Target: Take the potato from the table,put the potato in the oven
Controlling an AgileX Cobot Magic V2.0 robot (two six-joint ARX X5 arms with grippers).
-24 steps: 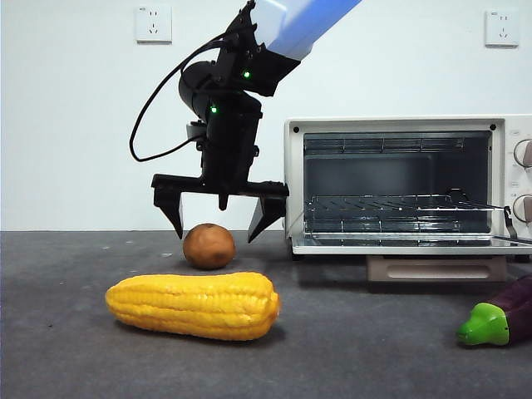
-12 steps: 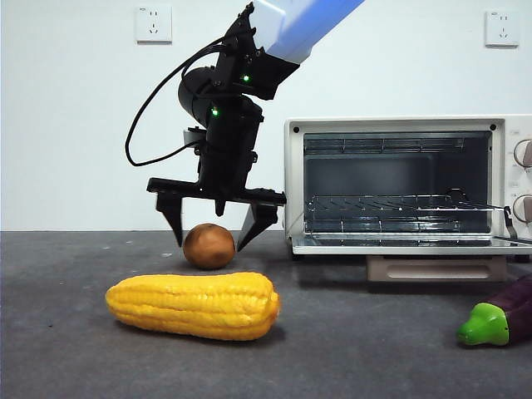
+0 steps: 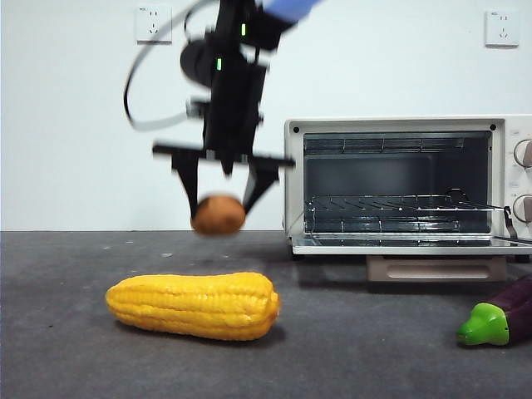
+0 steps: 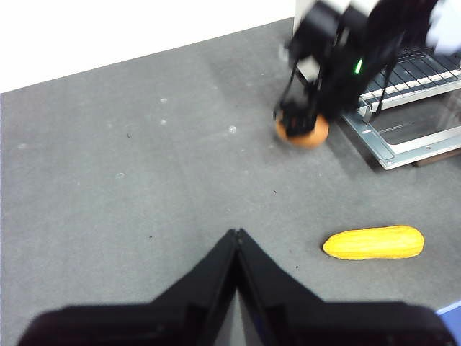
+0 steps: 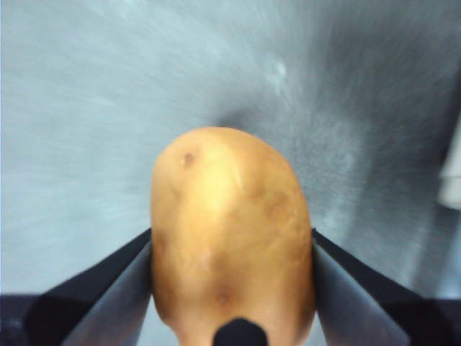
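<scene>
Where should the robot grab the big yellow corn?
Best around the middle of the corn, coming straight down from above. It lies flat and long on the table, so fingers closing across its narrow width at the center should keep it balanced, probably.

The counter point(image 3: 75, 349) is dark grey with small pale specks. A long yellow corn cob point(image 3: 193, 305) lies flat on it, just below and in front of the right tool point(image 3: 219, 202). The white oven point(image 3: 407, 187) stands on the counter beside that tool, door open. A purple eggplant point(image 3: 499, 316) with a green cap lies further off, in front of the oven.
</scene>
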